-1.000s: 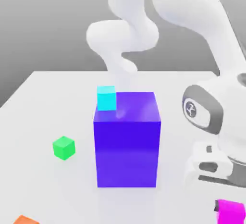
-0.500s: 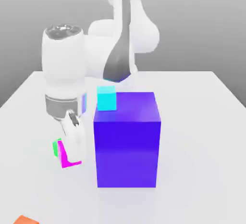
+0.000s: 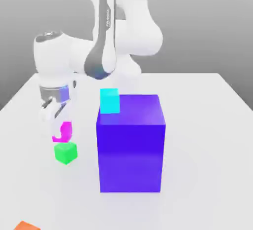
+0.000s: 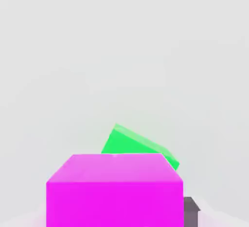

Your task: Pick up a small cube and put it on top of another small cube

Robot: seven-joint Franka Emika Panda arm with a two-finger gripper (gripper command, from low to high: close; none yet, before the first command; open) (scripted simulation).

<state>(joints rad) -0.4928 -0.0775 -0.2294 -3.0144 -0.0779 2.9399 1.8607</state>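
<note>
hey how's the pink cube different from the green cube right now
The pink cube is magenta and the green cube is bright green. The pink cube is held in the hand above the table, while the green cube rests on the table. The pink cube hangs just above the green one, not yet set on it. Both are plain small cubes of about the same size.

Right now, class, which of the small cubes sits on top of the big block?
The cyan cube: it rests on the blue-violet block. The green cube and orange cube lie on the table, and the magenta cube is held above the green one.
</note>
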